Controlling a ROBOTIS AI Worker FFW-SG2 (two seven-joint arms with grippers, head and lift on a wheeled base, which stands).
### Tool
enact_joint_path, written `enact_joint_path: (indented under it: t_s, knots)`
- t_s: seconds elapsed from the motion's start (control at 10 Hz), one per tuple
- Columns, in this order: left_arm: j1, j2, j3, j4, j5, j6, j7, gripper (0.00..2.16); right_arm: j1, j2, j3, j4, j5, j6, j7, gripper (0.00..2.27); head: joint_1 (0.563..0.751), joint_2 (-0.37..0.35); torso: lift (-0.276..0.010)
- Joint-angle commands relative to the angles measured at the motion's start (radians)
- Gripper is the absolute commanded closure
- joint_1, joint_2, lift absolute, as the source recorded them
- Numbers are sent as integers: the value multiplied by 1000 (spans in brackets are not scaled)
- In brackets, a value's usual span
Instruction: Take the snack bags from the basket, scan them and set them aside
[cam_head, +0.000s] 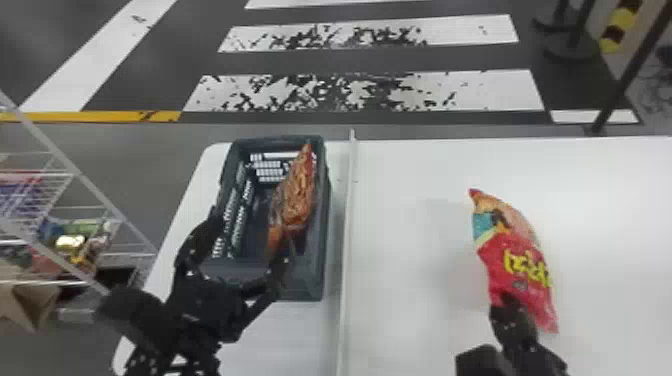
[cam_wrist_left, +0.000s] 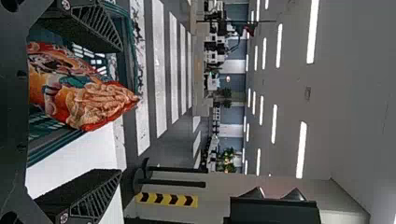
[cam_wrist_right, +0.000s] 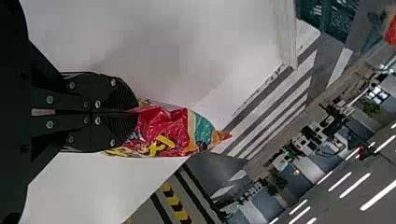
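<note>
Wire rack: at far left stands a white rack (cam_head: 80, 177) with colourful packets (cam_head: 70, 242) on it, near the white table (cam_head: 400, 175).
Left claw: the left gripper (cam_head: 251, 232) is over the near part of the basket, its two black fingers spread wide, nothing clamped between them.
Basket: the dark basket (cam_head: 326, 215) sits on the table's left part.
Orange bag: one snack bag (cam_head: 297, 197) is in the basket, tilted, along its right side; in the left wrist view it shows between the spread fingers, though I can't tell whether either touches it.
Strip: a pale raised strip (cam_head: 345, 250) crosses the table between the basket and the red bag.
Red bag: the red snack bag (cam_head: 515, 260), teal and orange towards its far tip, is over the table's right part, leaning; I can't tell if it touches the tabletop.
Right claw: the right gripper (cam_head: 509, 302) has its fingers pinched together on the red bag's near end.
Floor: white stripes (cam_head: 360, 92) lie beyond the table.
</note>
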Motion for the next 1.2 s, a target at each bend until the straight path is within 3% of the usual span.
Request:
enact_joint_path:
  t_s: [0.0, 0.3, 0.7, 0.8, 1.1]
  knots:
    - [-1, 0, -3, 6, -4, -1, 0, 80, 25, 11, -133, -116, -222, -21, 28, 2250, 695, 128, -75]
    - [-1, 0, -3, 9, -2, -1, 0, 80, 69, 60, -431, -253, -719, -34, 149, 2250, 695, 45, -75]
    - [-13, -1, -15, 24, -13, -7, 0, 80, 106, 115, -728, -257, -1210, -40, 189, 2250, 695, -62, -75]
    - [-19, -1, -23, 25, -16, -7, 0, 80, 115, 120, -753, -257, -1254, -43, 142, 2250, 695, -80, -75]
    - [-21, -8, -30, 27, -36, -10, 9, 80, 137, 123, -753, -253, -1245, 25, 30, 2250, 695, -169, -75]
